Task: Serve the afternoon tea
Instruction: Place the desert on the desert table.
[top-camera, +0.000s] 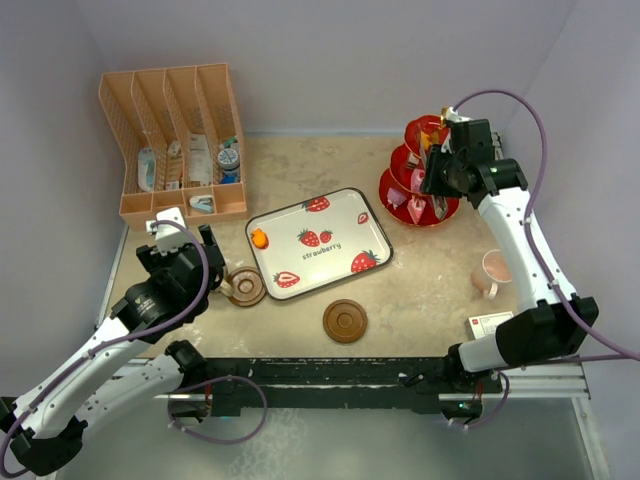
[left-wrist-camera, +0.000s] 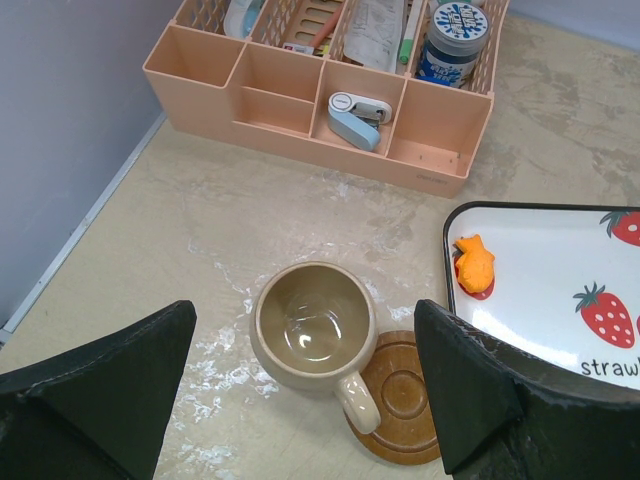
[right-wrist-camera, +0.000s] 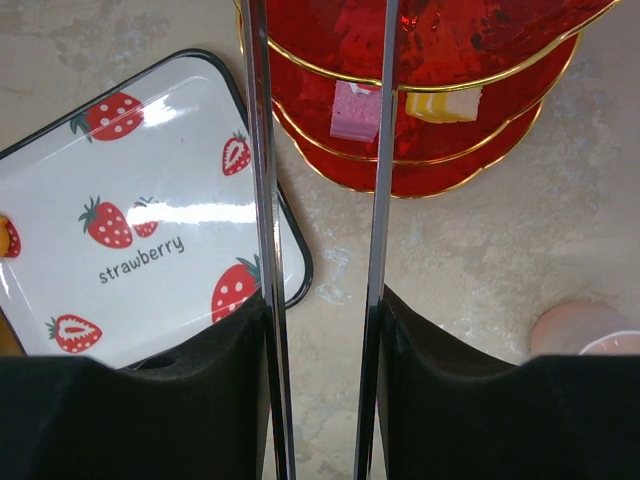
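Top external view puts the right gripper (top-camera: 438, 178) over the red three-tier stand (top-camera: 402, 190) at the far right. The left gripper (top-camera: 190, 240) is near the left edge, just above the tan mug (top-camera: 240, 283). The right wrist view explains the reach. The right fingers are closed on a pair of metal tongs (right-wrist-camera: 268, 250), whose two blades run out side by side with a gap between them and nothing visible in it. They point at the tiers where a pink sweet (right-wrist-camera: 351, 112) and a yellow one (right-wrist-camera: 440, 105) sit. The tongs probably let the arm pick out a small sweet that the fingers could not reach under the upper tiers. The strawberry tray (right-wrist-camera: 170, 215), just beside the stand, holds one orange fish-shaped cake (left-wrist-camera: 474, 268), so it looks like the serving spot. In the left wrist view the fingers stand wide with nothing between them, on either side of the mug. The mug stands beside a brown saucer (left-wrist-camera: 405, 400), only its handle over it, so I judge it needs setting on the saucer. A second saucer (top-camera: 345, 321) lies bare in front of the tray, well apart from the pink mug (top-camera: 492, 272) at the right.
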